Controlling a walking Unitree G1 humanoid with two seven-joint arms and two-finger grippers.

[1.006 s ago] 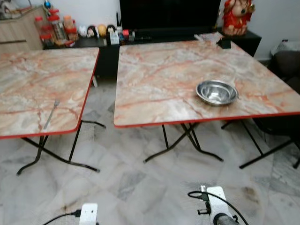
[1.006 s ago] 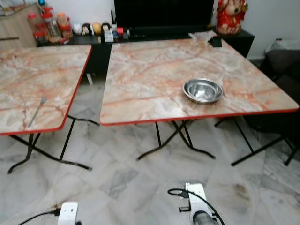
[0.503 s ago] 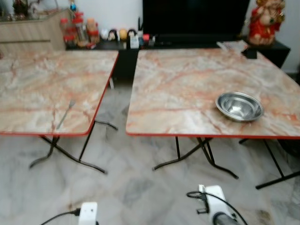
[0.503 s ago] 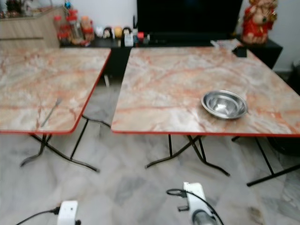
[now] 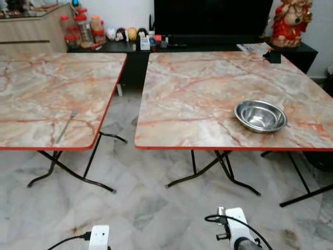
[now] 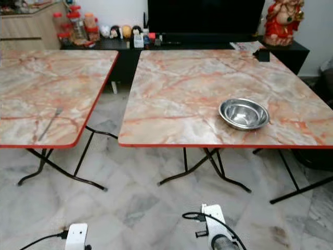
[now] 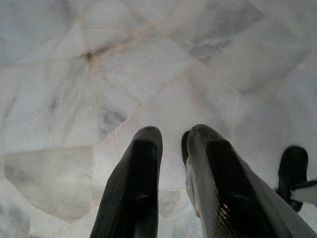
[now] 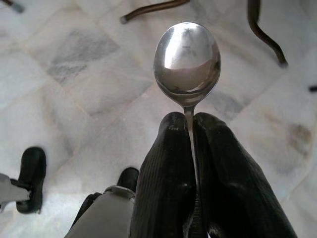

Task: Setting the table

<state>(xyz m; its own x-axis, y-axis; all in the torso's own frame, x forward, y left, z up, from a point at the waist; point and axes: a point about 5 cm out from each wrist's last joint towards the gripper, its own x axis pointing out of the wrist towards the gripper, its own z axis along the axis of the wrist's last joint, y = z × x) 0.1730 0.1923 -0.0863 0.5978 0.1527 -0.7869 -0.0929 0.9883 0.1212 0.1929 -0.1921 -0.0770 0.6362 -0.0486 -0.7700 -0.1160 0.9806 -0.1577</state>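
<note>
A steel bowl (image 5: 260,115) sits near the front right of the right-hand marble-patterned table (image 5: 197,94). On the left table (image 5: 36,99) a fork (image 5: 65,127) lies close to the front edge. Both my arms hang low over the floor, with the left wrist (image 5: 99,237) and right wrist (image 5: 237,234) at the bottom of the head views. My right gripper (image 8: 188,119) is shut on the handle of a shiny spoon (image 8: 187,62), whose bowl sticks out past the fingertips. My left gripper (image 7: 172,136) is partly open with nothing in it, pointing at the floor tiles.
The two folding tables have red edges and black crossed legs (image 5: 218,166), with a narrow gap (image 5: 125,104) between them. Behind stand a black TV cabinet (image 5: 208,44) with jars and figurines, a red statue (image 5: 289,21) and a wooden sideboard (image 5: 31,28). Marble floor lies in front.
The head views have shifted and sharpened, so the camera moved. The bowl and fork lie where they were on their tables.
</note>
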